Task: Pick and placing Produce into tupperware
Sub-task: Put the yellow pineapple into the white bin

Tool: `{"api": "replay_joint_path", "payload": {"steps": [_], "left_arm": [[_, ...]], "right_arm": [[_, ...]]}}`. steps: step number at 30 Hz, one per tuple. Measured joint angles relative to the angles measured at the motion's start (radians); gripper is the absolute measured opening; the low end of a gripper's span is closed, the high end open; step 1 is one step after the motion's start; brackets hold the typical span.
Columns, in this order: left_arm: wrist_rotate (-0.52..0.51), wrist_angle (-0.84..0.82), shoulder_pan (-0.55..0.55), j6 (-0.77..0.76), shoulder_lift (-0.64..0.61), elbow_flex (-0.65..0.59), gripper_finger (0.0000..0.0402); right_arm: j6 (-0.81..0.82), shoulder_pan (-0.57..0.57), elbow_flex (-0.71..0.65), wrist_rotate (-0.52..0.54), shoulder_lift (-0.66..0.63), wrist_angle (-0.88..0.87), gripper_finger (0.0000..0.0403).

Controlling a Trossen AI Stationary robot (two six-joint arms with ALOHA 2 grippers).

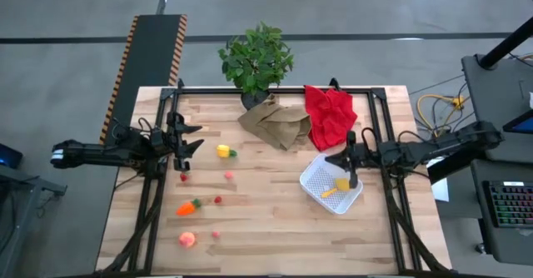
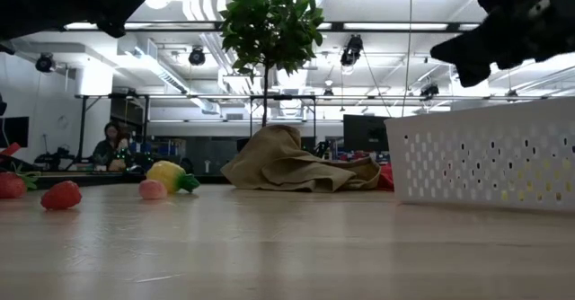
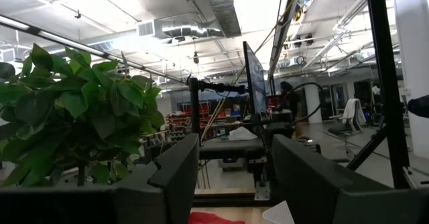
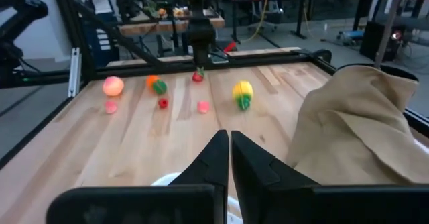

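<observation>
Right now the tupperware [image 1: 331, 184] is the reference. Right hand [image 1: 351, 155] hovers over its far rim, fingers clenched together on nothing; the right wrist view shows them pressed tip to tip with only a sliver of white rim below. One yellow piece [image 1: 336, 186] already lies inside, long axis diagonal across the dotted base.

Remaining produce all lies on the far side of the table [image 1: 266, 228] from the tupperware, toward the left arm: a red strawberry nearest that arm, then corn, a small red berry [image 1: 184, 176], a pink piece [image 1: 228, 175], carrot [image 1: 188, 206] with its long axis roughly along the table's width, green top pointing toward the tupperware, and the peach [image 1: 187, 239] near the front edge.

Left hand [image 1: 190, 141] sits raised just beside the corn, fingers parted, holding nothing. My read: left arm is far closer to every loose piece; the strawberry is the short reach.

Surface is bare wood planks, flat. Behind the tupperware: red cloth [image 1: 329, 116], brown cloth, potted plant [image 1: 256, 57].
</observation>
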Motion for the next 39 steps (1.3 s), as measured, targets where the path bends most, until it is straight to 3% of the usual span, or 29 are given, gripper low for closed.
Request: {"api": "replay_joint_path", "payload": {"steps": [8, 15, 22, 30, 39], "left_arm": [[0.0, -0.001, 0.0, -0.021, 0.0, 0.0, 0.0176], [0.0, -0.001, 0.0, -0.022, 0.0, 0.0, 0.0176], [0.0, -0.004, 0.0, -0.022, 0.013, 0.0, 0.0176], [0.0, -0.004, 0.0, -0.023, 0.034, -0.001, 0.0176], [-0.001, -0.036, 0.0, -0.022, 0.085, -0.002, 0.0176]], "right_arm": [[-0.071, -0.066, -0.053, -0.023, -0.044, 0.051, 0.0008], [-0.098, -0.162, -0.07, -0.063, -0.105, -0.025, 0.0008], [-0.079, -0.125, -0.093, -0.067, -0.217, -0.082, 0.0008], [-0.079, -0.072, -0.109, 0.048, -0.352, -0.19, 0.0008], [-0.109, -0.075, -0.102, 0.064, -0.383, -0.183, 0.0009]]}}
